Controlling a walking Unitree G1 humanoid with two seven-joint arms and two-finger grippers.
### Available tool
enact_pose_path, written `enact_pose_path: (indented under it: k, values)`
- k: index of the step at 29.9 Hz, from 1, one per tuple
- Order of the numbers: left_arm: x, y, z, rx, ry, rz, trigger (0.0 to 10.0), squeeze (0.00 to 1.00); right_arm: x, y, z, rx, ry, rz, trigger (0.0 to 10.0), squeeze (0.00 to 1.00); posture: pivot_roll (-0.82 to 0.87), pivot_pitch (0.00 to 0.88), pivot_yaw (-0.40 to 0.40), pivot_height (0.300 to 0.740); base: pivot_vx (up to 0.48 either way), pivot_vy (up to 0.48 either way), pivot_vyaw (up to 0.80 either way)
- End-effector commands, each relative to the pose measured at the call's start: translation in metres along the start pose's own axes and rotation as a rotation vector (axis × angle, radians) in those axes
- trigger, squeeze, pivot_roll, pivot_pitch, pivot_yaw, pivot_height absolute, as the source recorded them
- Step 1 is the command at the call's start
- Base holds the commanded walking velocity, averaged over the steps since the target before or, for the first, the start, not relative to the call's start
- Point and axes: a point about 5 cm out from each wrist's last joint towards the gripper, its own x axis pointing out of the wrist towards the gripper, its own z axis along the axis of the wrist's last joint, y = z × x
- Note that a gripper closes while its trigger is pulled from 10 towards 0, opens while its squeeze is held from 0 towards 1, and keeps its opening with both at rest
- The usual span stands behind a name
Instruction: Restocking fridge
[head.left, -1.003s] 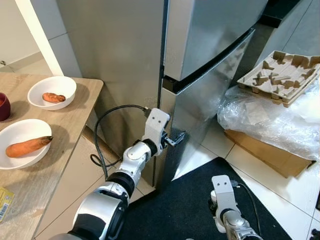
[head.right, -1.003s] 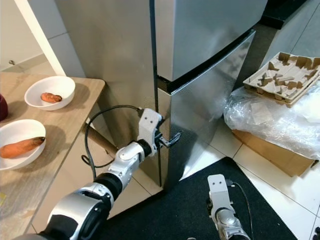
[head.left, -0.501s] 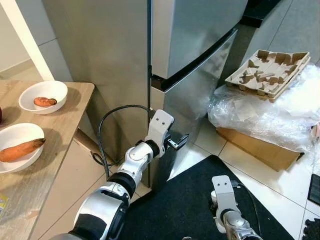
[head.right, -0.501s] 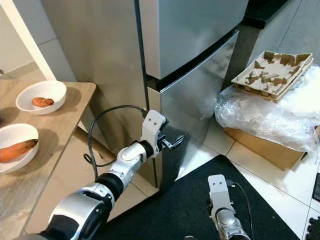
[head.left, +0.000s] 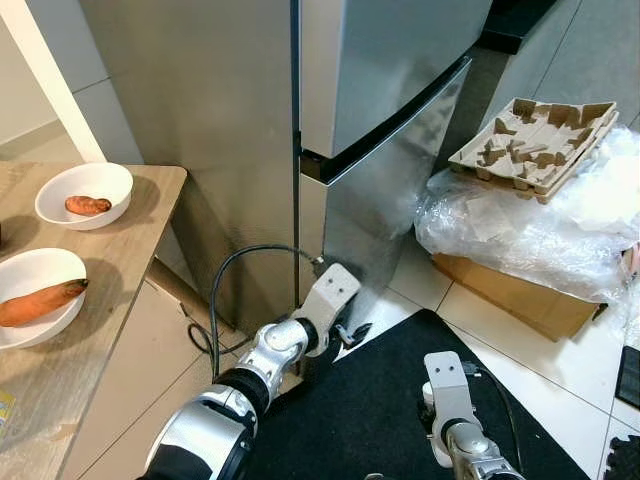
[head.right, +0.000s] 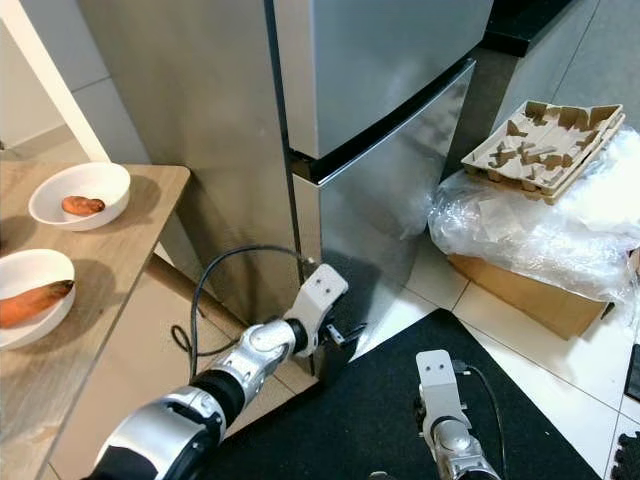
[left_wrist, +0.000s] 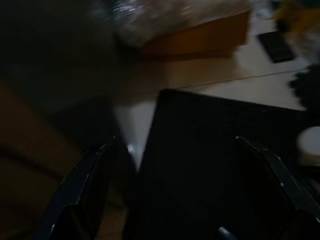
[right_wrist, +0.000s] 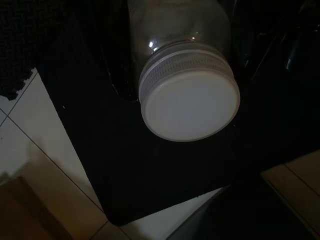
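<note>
Here the right gripper (right_wrist: 185, 60) is gripping a glass jar (right_wrist: 177, 30) with a white screw lid (right_wrist: 189, 97), its dark fingers closing on the jar's body on either side, above the black floor mat (head.left: 380, 420). The jar looks rigid, smooth and probably slippery, fairly heavy if full, and breakable if dropped; I judge the body just under the lid threads to be the safest place to hold. The fridge (head.left: 390, 130) is standing closed at 12 o'clock from the robot, with the left gripper (head.left: 352, 331) hanging low by the bottom corner of its lower door, fingers (left_wrist: 82, 185) spread wide and holding nothing. On the counter (head.left: 110, 300) at 9 o'clock two white bowls are sitting, the nearer one (head.left: 35, 297) carrying a carrot (head.left: 40, 302). At 2 o'clock egg trays (head.left: 535, 140) are resting on plastic wrap over a cardboard box (head.left: 520, 300). No readable label or writing is showing.
</note>
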Motion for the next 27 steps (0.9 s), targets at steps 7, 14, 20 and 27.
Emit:
enact_pose_path:
  k: [7, 14, 20, 27]
  values:
    - [-0.021, 0.031, -0.032, -0.042, 0.149, 0.24, 10.0, 0.0, -0.001, 0.0, -0.004, 0.01, 0.01, 0.0, 10.0, 0.0, -0.12, 0.139, 0.024, 0.74, 0.0, 0.0, 0.0]
    - [-0.044, 0.071, -0.036, -0.14, 0.113, 0.533, 6.6, 0.0, -0.001, -0.002, -0.004, 0.008, 0.01, -0.005, 10.0, 0.0, -0.12, 0.138, 0.017, 0.74, 0.0, 0.0, 0.0]
    - [-0.061, 0.096, -0.034, -0.155, 0.094, 0.637, 4.3, 0.0, -0.001, -0.007, -0.006, 0.005, 0.015, -0.011, 10.0, 0.0, -0.12, 0.137, 0.014, 0.74, 0.0, 0.0, 0.0]
    - [-0.061, 0.102, -0.026, -0.262, 0.033, 0.653, 0.0, 0.0, 0.0, -0.005, -0.001, 0.0, 0.004, -0.007, 10.0, 0.0, -0.13, 0.136, 0.007, 0.74, 0.0, 0.0, 0.0]
